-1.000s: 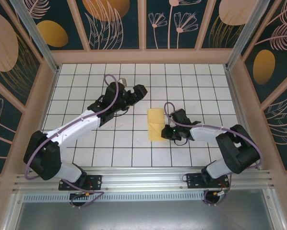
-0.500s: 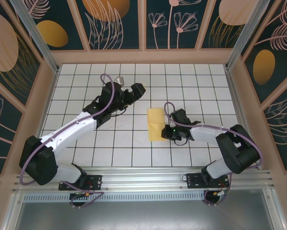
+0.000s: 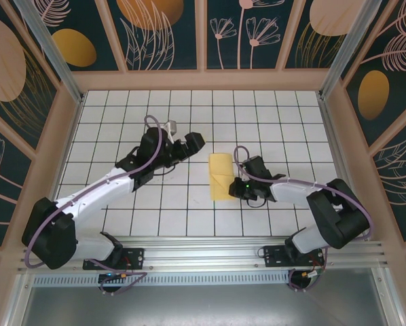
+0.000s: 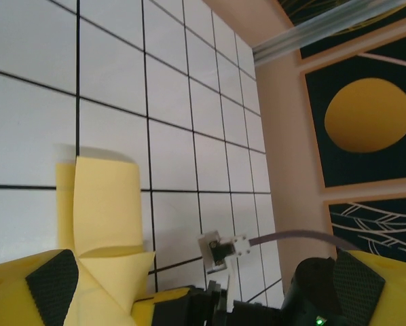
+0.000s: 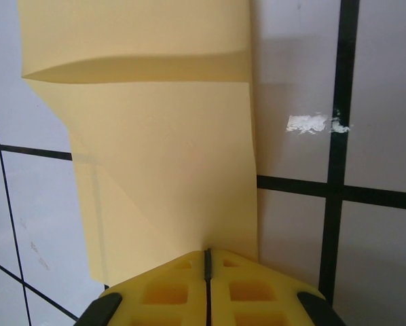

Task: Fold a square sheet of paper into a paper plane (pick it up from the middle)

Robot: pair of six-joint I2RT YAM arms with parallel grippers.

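Observation:
The square sheet of paper [image 3: 220, 175] lies mid-table as a narrow, creased yellow shape with a diagonal fold at its near end. My right gripper [image 3: 236, 185] is shut, its tips low against the sheet's right edge. In the right wrist view the closed yellow fingertips [image 5: 206, 255] meet on the sheet of paper [image 5: 169, 163], whose far end lifts slightly. My left gripper [image 3: 189, 145] hovers about one tile left of the sheet, wide open and holding nothing. In the left wrist view its padded fingers [image 4: 51, 278] frame the sheet of paper [image 4: 104, 200].
The white grid table [image 3: 121, 109] is fenced by wooden walls [image 3: 203, 80] and metal posts. A small white scuff [image 5: 305, 123] marks the tile right of the sheet. The right arm's wrist [image 4: 311, 299] shows at the bottom of the left wrist view.
The left arm has lowered and drawn slightly nearer, its gripper still open. The right gripper and the sheet have stayed put.

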